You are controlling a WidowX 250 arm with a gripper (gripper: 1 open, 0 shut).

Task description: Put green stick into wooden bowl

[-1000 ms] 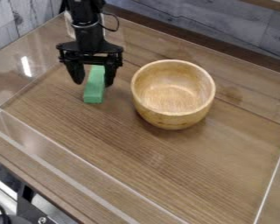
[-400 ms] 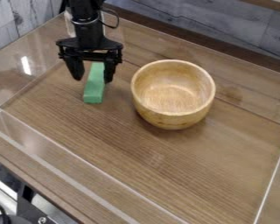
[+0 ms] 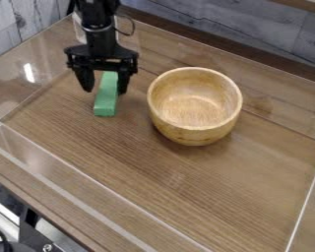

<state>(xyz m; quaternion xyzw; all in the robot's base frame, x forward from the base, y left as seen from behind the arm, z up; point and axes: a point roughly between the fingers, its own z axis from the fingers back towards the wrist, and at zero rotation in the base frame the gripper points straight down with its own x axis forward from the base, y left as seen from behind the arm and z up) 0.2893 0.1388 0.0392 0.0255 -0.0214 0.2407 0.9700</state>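
Wooden tabletop (image 3: 187, 192), brown with visible grain, extending beneath the hand and toward the viewer; 1 dark surface (image 3: 282, 22) lies beyond the table's far edge, and a pale, grey-white area (image 3: 5, 22) adjoins the table on the hand's far-left side.

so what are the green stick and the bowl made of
The bowl looks like smooth, lightly finished wood, going by its light tan colour and visible grain. The green stick could be painted wood or plastic; its flat, even colour leaves that open.
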